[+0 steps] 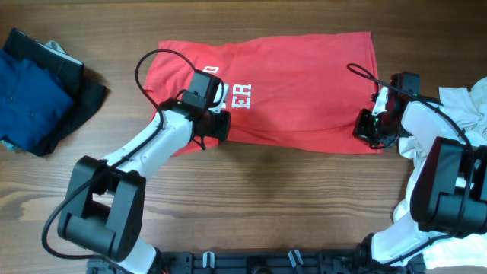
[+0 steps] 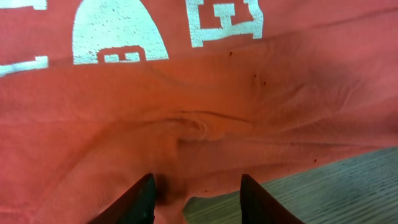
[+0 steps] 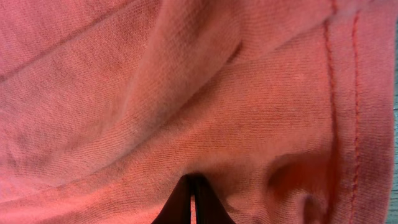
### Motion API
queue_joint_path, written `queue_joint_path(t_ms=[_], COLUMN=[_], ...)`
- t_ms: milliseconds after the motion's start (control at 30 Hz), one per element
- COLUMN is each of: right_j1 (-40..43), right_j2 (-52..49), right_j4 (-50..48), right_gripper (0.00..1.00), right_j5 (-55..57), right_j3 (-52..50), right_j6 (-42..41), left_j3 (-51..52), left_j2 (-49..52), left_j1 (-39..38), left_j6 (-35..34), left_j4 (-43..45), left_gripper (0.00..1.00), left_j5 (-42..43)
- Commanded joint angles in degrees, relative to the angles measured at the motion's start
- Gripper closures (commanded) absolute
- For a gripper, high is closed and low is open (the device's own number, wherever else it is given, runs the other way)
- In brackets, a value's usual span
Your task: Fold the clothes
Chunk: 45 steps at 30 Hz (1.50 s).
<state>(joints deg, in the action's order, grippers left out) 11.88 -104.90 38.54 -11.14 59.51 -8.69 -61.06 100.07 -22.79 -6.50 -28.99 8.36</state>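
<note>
Wooden tabletop (image 1: 266,183) | red T-shirt (image 1: 304,84) spread flat | left gripper (image 2: 198,186) partly open over near edge | right gripper (image 3: 193,193) pinching hem | risk: one-sided lift may skew fold

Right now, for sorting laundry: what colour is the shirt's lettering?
White lettering on red; left wrist view shows it best.

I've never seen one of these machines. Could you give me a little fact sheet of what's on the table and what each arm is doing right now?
garment: red T-shirt with white lettering, laid out on the wooden table
left gripper: jaws open, at the shirt's near edge
right gripper: jaws shut on the shirt, close to a stitched hem
far left: pile of dark blue clothes
far right: white cloth
</note>
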Motion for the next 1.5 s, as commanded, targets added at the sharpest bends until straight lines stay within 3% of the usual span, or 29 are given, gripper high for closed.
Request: queue_joint_path(t_ms=[0,267,467,533,600,800,967,1367,1467], right_j1=[-0.2,-0.2,-0.2,-0.2,-0.2,-0.2,-0.2,-0.2,-0.2], right_j2=[-3.5,-3.5,-3.5,-3.5,-3.5,-3.5,-3.5,-3.5,-3.5], right_j4=[-0.2,-0.2,-0.1,-0.1,-0.1,0.0,0.0,-0.2,-0.2], right_gripper=[0.95,0.95,0.95,0.95,0.95,0.95,0.95,0.95,0.95], right_j5=[2.6,2.6,2.6,2.6,2.6,2.6,2.6,2.6,2.6], right_j3=[-0.8,-0.8,-0.8,-0.8,-0.8,-0.8,-0.8,-0.8,-0.8], right_j6=[0.6,0.6,0.6,0.7,0.7,0.6,0.7,0.6,0.6], left_j3=[0.1,0.1,0.1,0.1,0.1,-1.9,-9.8,-10.2,-10.2], left_j2=[0.7,4.0,4.4,4.6,4.6,3.6,1.9,6.6,7.2], left_j1=[0.1,0.1,0.1,0.1,0.1,0.2,0.6,3.9,3.9], left_j6=[0.1,0.1,0.1,0.1,0.1,0.9,5.0,4.8,4.7], left_j4=[0.0,3.3,5.0,5.0,5.0,6.8,7.7,10.3,9.6], left_gripper=[0.57,0.57,0.85,0.87,0.96,0.96,0.96,0.96,0.86], left_j5=[-1.4,-6.0,-8.3,-8.3,-8.3,-14.4,-16.0,-15.9,-15.1])
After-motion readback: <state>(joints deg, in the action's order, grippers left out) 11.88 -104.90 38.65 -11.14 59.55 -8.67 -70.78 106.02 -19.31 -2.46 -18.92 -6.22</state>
